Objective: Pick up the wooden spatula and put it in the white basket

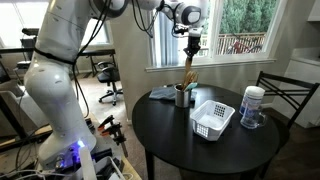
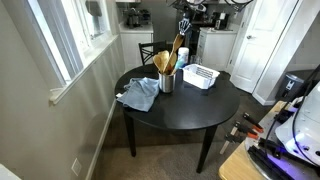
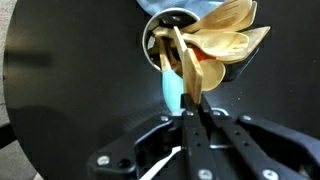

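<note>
Round black table (image 1: pixel 180 145) below, hand (image 1: pixel 191 47) clamped on wooden spatula (image 1: pixel 188 70) above utensil cup (image 1: pixel 182 97).

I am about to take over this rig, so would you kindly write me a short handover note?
Pincer: shut on the wooden spatula, by its flat head.
Spatula: tilted, lower end at the mouth of the silver cup among other wooden utensils.
White basket: on the table beside the cup, looks empty.
Done: grasp.
Left: lift clear, carry over the basket, release.
</note>
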Motion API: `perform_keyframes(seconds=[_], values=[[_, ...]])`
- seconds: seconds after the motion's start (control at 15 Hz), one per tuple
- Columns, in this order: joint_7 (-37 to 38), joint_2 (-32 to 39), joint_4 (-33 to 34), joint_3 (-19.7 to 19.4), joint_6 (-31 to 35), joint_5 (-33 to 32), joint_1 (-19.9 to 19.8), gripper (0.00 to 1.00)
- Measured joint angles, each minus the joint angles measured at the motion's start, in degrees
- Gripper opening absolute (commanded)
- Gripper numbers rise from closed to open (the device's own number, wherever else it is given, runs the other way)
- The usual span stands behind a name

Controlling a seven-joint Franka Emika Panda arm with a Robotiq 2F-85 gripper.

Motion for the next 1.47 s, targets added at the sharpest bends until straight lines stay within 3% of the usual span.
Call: perform_keyframes(seconds=[0.4, 0.87, 1.07, 1.47], values=[[-5.7, -3.09, -1.8, 0.5, -1.67, -0.03, 0.15, 0.05], [-7.58, -4.64, -1.53, 0.22, -13.78, -3.12, 0.92, 0.05], [-7.39, -3.26, -0.27, -0.65, -19.53, -4.37, 0.96, 0.05], [-5.01, 2.41, 4.47, -4.25, -24.99, -9.68, 1.0, 0.05]])
